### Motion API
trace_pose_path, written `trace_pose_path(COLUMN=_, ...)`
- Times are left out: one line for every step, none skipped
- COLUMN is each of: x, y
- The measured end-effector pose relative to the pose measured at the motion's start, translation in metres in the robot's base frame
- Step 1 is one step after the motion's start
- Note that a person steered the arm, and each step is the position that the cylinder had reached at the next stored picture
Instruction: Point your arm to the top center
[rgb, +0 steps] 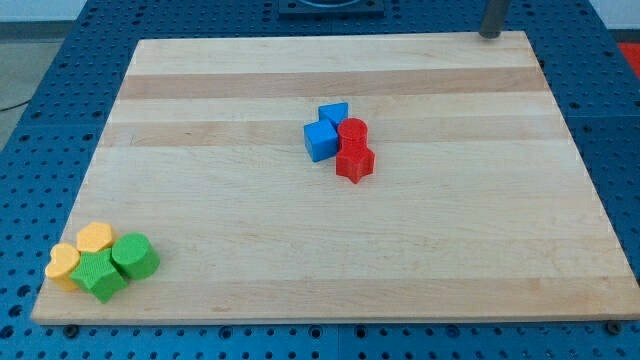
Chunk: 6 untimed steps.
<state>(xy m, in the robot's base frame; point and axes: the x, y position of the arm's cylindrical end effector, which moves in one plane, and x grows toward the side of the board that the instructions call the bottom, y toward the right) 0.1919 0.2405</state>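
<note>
My tip shows at the view's top right, just inside the far edge of the wooden board, far from all blocks. Near the board's middle is a tight cluster: a blue block, a blue cube, a red cylinder and a red star-like block. At the bottom left corner is a second cluster: two yellow blocks, a green block and a green cylinder.
A blue perforated table surrounds the board. A dark mount sits beyond the board's top edge at the centre.
</note>
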Motion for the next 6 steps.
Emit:
trace_pose_path(x=0.0, y=-0.001)
trace_pose_path(x=0.0, y=-0.025)
trace_pose_path(x=0.0, y=-0.077)
trace_pose_path(x=0.016, y=-0.146)
trace_pose_path(x=0.029, y=-0.218)
trace_pose_path(x=0.041, y=-0.287)
